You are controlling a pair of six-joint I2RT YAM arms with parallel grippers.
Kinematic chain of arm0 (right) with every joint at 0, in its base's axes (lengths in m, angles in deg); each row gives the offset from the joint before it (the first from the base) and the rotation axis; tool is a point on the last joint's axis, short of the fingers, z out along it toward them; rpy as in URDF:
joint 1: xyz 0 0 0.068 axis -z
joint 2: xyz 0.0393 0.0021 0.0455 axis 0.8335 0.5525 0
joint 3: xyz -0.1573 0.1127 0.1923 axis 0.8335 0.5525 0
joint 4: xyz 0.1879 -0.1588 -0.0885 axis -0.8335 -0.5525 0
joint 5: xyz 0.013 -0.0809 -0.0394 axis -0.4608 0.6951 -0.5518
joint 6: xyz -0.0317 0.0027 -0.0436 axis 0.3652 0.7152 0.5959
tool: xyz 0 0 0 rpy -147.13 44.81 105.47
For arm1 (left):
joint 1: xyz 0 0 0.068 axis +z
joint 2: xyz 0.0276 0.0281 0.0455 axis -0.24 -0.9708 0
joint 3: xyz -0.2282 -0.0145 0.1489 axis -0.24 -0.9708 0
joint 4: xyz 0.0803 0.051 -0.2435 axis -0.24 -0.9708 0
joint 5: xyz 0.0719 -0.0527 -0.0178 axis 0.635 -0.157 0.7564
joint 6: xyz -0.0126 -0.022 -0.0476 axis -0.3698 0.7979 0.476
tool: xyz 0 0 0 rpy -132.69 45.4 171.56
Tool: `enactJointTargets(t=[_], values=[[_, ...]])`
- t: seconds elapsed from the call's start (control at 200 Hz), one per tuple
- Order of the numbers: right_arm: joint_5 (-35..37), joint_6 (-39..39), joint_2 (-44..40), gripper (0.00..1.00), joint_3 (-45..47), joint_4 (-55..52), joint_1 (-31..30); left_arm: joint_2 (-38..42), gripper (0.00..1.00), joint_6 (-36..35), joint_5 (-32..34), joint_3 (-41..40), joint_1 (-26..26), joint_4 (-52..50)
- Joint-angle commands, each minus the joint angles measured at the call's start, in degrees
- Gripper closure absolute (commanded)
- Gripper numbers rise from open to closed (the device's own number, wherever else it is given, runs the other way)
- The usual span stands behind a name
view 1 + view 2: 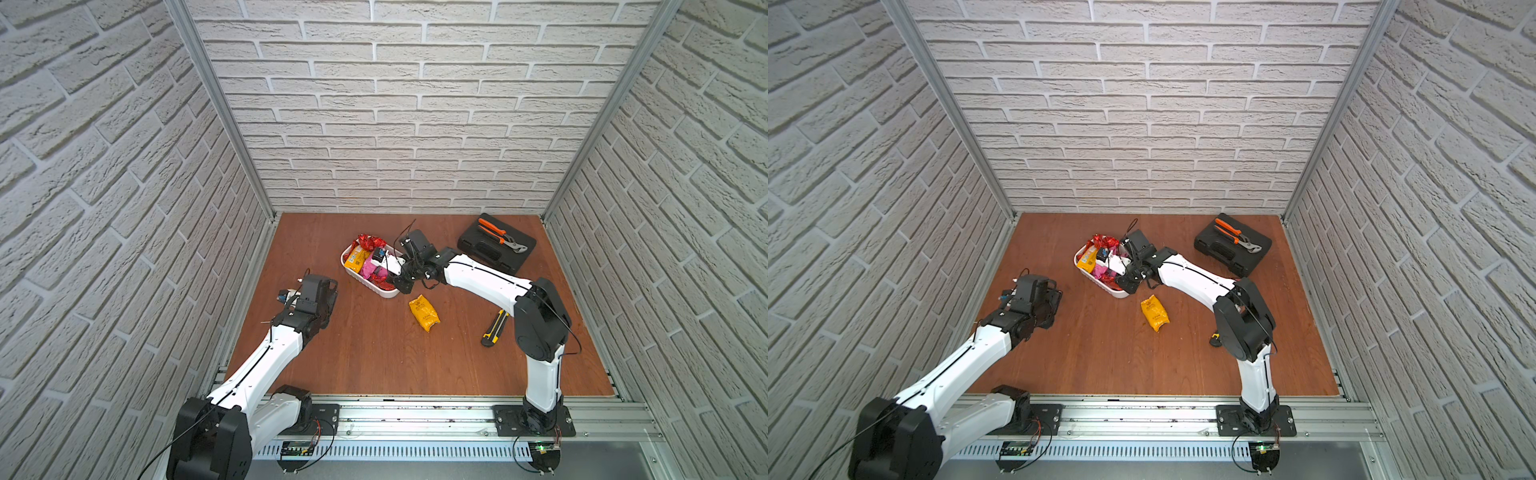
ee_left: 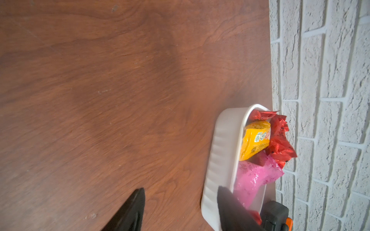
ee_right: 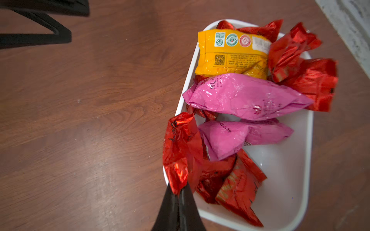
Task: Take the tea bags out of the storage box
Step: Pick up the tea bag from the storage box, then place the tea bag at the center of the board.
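Right hand (image 3: 177,193) pinches a crinkly red foil tea bag (image 3: 181,148) at the rim of the white plastic storage box (image 3: 280,176), per wrist view; left hand (image 2: 181,189) gapes empty.

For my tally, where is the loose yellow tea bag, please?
In a top view, the tea bag lies on the table between storage box and utility knife.

Robot lab test cell. Faux white-brick wall panels (image 1: 415,104) on aluminium frame posts (image 1: 218,108); plywood tabletop (image 1: 374,353); left arm (image 1: 266,357), right arm (image 1: 482,282) bolted to slotted aluminium rail (image 1: 415,419); bare circuit board (image 1: 296,449), loose wiring at front; tool case (image 1: 478,249), utility knife (image 1: 495,328) as props.
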Motion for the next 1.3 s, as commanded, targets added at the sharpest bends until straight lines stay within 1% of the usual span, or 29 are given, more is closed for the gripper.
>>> enactJointTargets(t=[0.0, 0.145, 0.23, 0.335, 0.42, 0.505, 0.645, 0.83, 0.915, 0.985, 1.055, 1.12, 1.22, 1.295], values=[[-0.1, 0.2, -7.2, 0.97, 2.5, -0.8, -0.2, -0.9, 0.37, -2.7, -0.6, 0.8, 0.3, 1.0], [0.8, -0.1, -13.1, 0.97, 6.6, -2.9, -0.8, -2.8, 0.37, -5.8, -1.5, 3.0, 0.3, 1.5], [1.8, -0.4, -16.6, 0.97, 10.4, -4.0, -2.8, -3.6, 0.37, -7.1, -1.8, 3.9, 0.4, 1.5], [8.6, -0.8, -21.5, 0.97, 18.3, -0.9, -7.4, -4.1, 0.37, -7.2, -2.0, 3.8, 0.4, 1.8], [14.9, -3.4, -25.1, 0.97, 25.7, 4.6, -11.1, -4.3, 0.37, -6.9, -2.3, 3.5, 0.7, 2.1], [20.1, -6.4, -26.9, 0.97, 30.4, 7.9, -14.5, -4.4, 0.38, -6.9, -2.4, 3.3, 0.9, 2.1], [29.5, -12.7, -26.0, 0.97, 35.4, 14.3, -18.4, -4.3, 0.38, -7.2, -2.6, 3.0, 1.0, 1.9], [39.7, -16.7, -19.1, 0.97, 37.0, 20.8, -21.8, -3.3, 0.37, -8.7, -2.4, 2.5, 1.0, 1.8], [42.5, -17.5, -16.7, 0.93, 37.2, 22.9, -22.6, -2.9, 0.37, -10.7, -2.1, 2.8, 1.0, 1.4], [41.4, -17.7, -15.5, 0.86, 37.1, 23.8, -22.6, -2.7, 0.38, -13.1, -1.8, 3.2, 1.2, 1.4], [38.5, -17.4, -15.4, 0.74, 37.0, 24.3, -22.7, -2.8, 0.37, -16.5, -1.6, 4.0, 1.4, 1.6], [34.5, -17.3, -16.7, 0.65, 37.3, 24.7, -22.7, -3.4, 0.37, -21.0, -1.8, 5.5, 1.5, 1.3], [27.0, -16.5, -20.0, 0.51, 37.1, 23.7, -22.7, -5.1, 0.37, -31.2, -2.5, 9.2, 1.7, 0.5], [21.9, -15.9, -22.1, 0.47, 35.6, 21.0, -22.5, -7.3, 0.36, -40.4, -4.8, 12.8, 1.7, 0.4]])
